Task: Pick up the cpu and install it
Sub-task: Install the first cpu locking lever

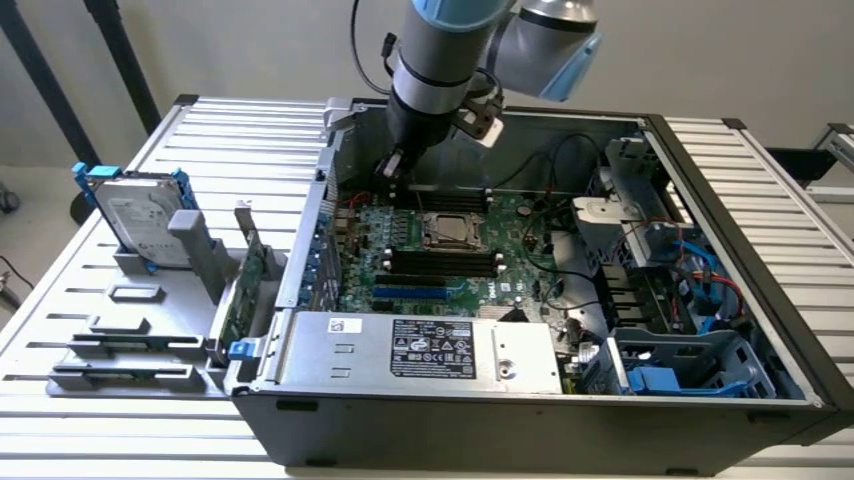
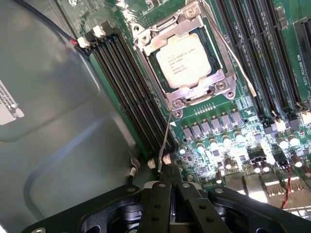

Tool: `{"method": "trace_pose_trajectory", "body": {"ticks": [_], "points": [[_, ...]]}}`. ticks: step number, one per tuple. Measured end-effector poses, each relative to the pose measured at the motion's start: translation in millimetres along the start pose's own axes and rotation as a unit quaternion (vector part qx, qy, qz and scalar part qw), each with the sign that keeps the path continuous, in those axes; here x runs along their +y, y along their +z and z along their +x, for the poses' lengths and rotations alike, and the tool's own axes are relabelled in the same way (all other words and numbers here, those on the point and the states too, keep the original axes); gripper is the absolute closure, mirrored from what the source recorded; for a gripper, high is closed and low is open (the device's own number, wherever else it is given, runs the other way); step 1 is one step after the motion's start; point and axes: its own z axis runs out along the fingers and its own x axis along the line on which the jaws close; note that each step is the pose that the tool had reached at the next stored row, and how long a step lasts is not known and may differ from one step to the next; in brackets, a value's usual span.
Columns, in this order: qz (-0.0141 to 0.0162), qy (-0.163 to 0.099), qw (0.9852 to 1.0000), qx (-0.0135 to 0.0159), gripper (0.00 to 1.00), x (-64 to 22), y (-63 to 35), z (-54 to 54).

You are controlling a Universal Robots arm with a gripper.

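The scene contains 1 arm (image 1: 434,60) carrying 1 gripper (image 1: 395,165), 1 open computer case (image 1: 534,430) lying on a slatted table (image 1: 787,230), and 1 grey fixture (image 1: 200,250) beside the case on the exterior view's left. The case holds 1 green motherboard (image 1: 514,250), 1 grey metal box (image 1: 427,350) with a black label along the near wall, loose black cables, and blue plastic brackets (image 1: 661,382) in the corner at the exterior view's right. The motherboard carries 1 socket, and the socket holds 1 cpu (image 2: 183,60): the chip lies flat, silver top upward, enclosed on all 4 sides by 1 metal frame (image 2: 194,94). 2 banks of long black slots (image 2: 131,82) run alongside the socket, 1 bank on each side. 2 thin wire levers (image 2: 166,141) extend from the frame. The gripper is inside the case, low over the board at the far side of the socket, clear of the cpu. Its fingertips are pressed together and hold nothing that can be identified; the tip sits just beside the free end of 1 lever, and contact cannot be confirmed. The fixture holds 1 hard drive (image 1: 134,212) with blue side rails, standing upright, and 1 green card (image 1: 244,295) standing on edge next to the case wall.
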Motion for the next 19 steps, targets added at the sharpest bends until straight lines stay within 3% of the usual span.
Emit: {"method": "trace_pose_trajectory", "body": {"ticks": [5,6,9,15,19], "points": [[-0.0166,-0.005,0.9998,0.0065,0.89,-0.3,-1.7,0.5],[-0.0248,-0.008,0.9996,0.0091,0.89,0.3,-2.1,1.0],[-0.0342,-0.011,0.9993,0.0122,0.89,2.0,-2.3,1.9],[-0.0506,-0.017,0.9984,0.0183,0.89,7.4,-3.3,4.9],[-0.0594,-0.02,0.9978,0.0218,0.89,9.2,-2.7,5.5]]}}
